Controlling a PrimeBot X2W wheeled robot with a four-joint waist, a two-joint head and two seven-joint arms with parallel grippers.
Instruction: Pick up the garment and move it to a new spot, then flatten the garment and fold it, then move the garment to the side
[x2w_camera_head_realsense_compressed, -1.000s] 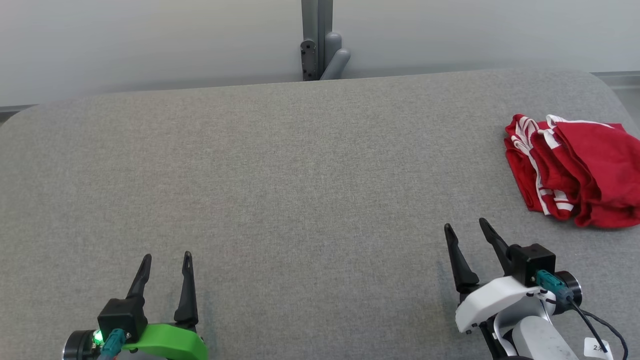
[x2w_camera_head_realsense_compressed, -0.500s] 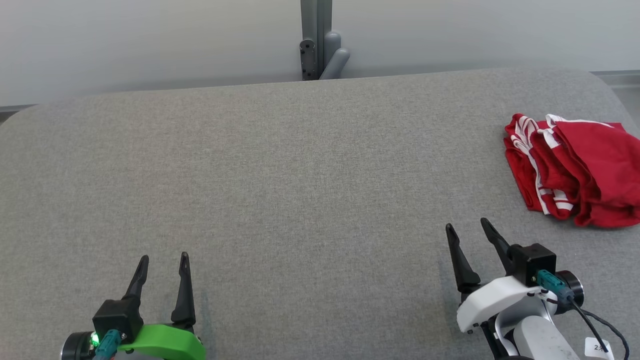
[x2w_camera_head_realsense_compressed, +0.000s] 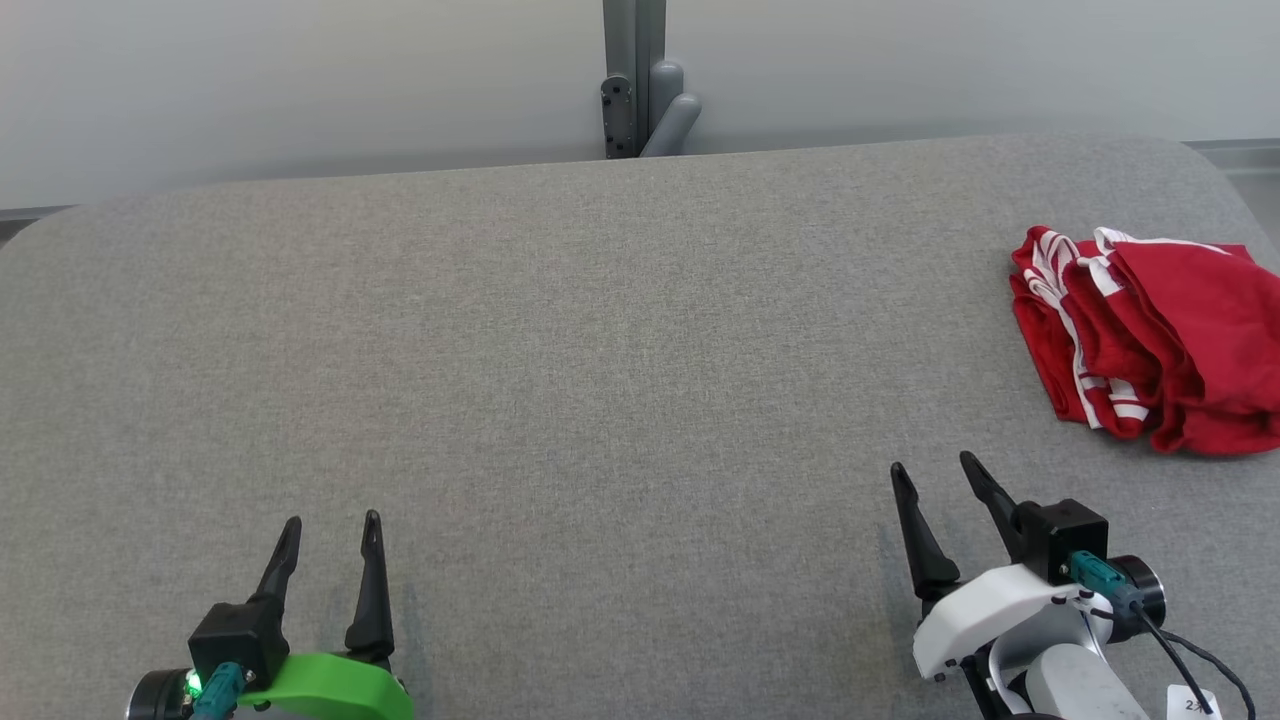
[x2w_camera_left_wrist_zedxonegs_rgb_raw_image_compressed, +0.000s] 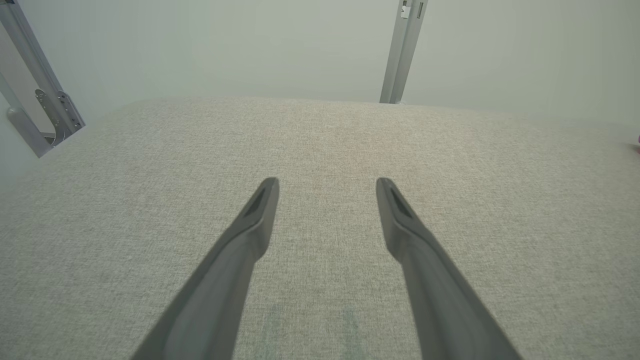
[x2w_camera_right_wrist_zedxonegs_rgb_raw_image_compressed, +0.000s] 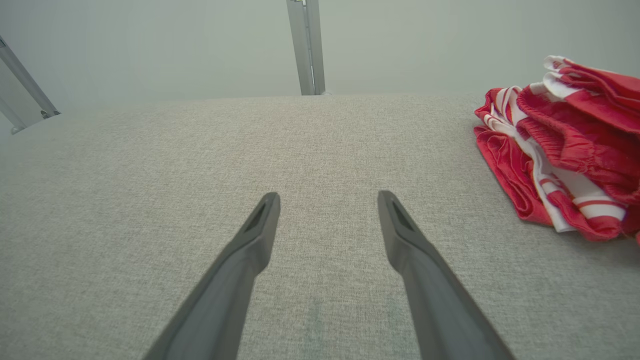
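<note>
Red cloth with white stripes, the garment lies in a folded bundle at the far right of the grey fabric-covered table. It is close to the table's right edge, and its right part is cut off by the border of the head view. Nothing touches it.

The right end effector is over the front of the table, nearer the robot than the bundle and to the left of it, apart from the cloth. Its two dark fingers stand spread wide with nothing between them, tips leaning slightly to the left. In the right wrist view the garment sits to the upper right of those fingers, folds of red bunched over a white-striped band, and bare grey fabric shows in the gap between the fingers.

The left end effector is at the front left of the table, well apart from the garment, likewise parted wide and empty. The left wrist view shows plain table between its tips. Behind the table's far edge a grey metal post rises against a pale wall.
</note>
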